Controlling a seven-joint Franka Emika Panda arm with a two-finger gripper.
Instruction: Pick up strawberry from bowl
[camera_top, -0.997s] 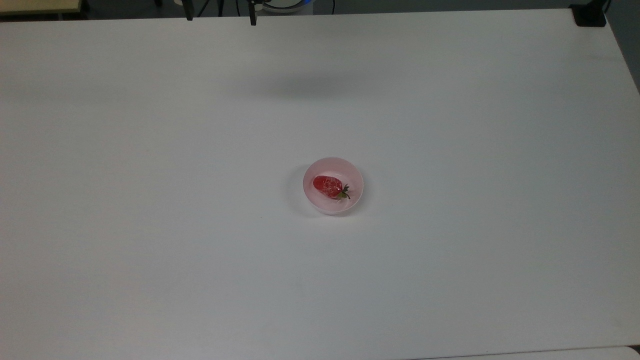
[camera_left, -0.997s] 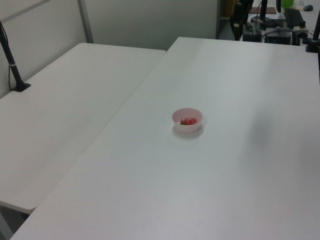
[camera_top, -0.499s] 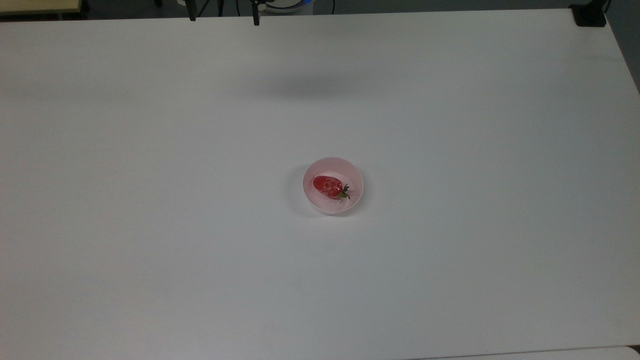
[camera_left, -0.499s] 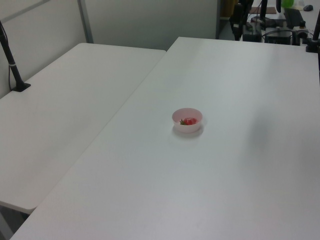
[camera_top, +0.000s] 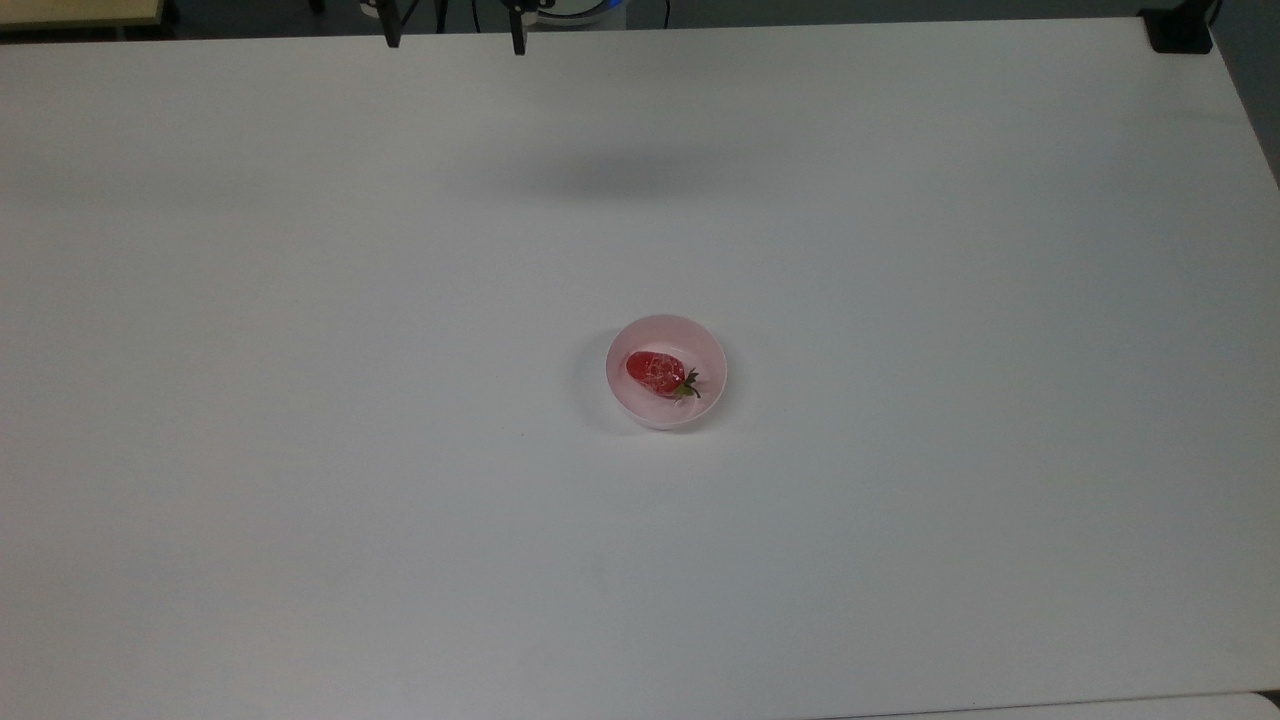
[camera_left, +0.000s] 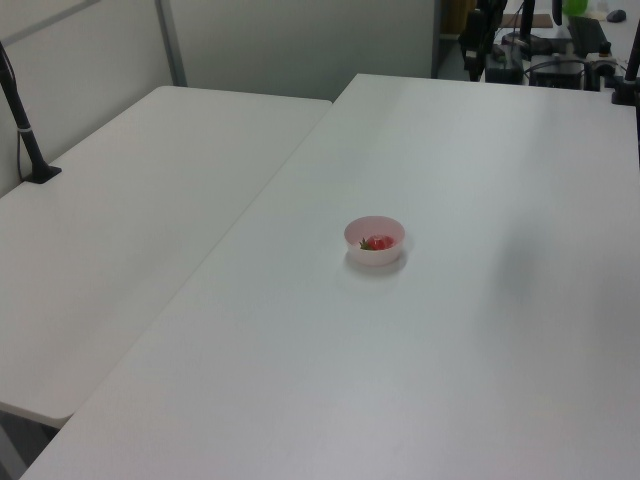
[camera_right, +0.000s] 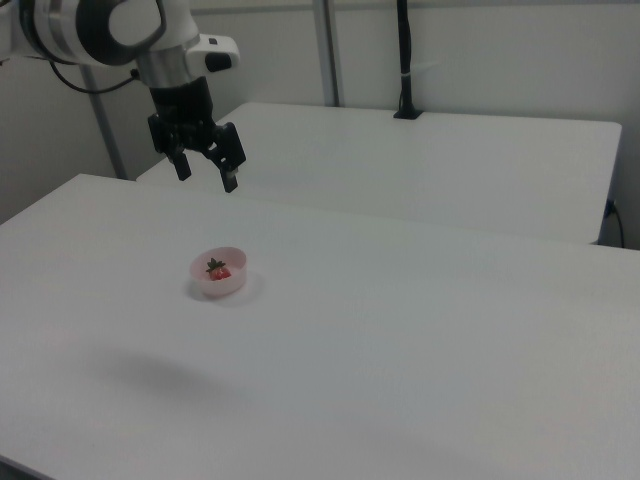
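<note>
A small red strawberry (camera_top: 656, 370) with a green cap lies inside the pale pink bowl (camera_top: 640, 412) near the middle of the white table (camera_top: 300, 450). In the left view the bowl (camera_left: 386, 256) holds the strawberry (camera_left: 377, 242) too, and the right view shows the bowl (camera_right: 214, 289) with the strawberry (camera_right: 221, 272) in it. My gripper (camera_right: 207, 178) hangs open and empty, high above the table and well clear of the bowl. Its two dark fingertips also poke in at the top view's upper edge, where the gripper (camera_top: 455, 40) is far from the bowl.
A second white table (camera_left: 120, 220) adjoins on the left view's left, with a black clamped post (camera_left: 25, 130) on it. A black clamp (camera_top: 1180, 30) sits at the top view's upper right corner. A dark post (camera_right: 405, 60) stands behind in the right view.
The gripper's fingertips have shifted slightly to the top view's right. The bowl and strawberry have not moved.
</note>
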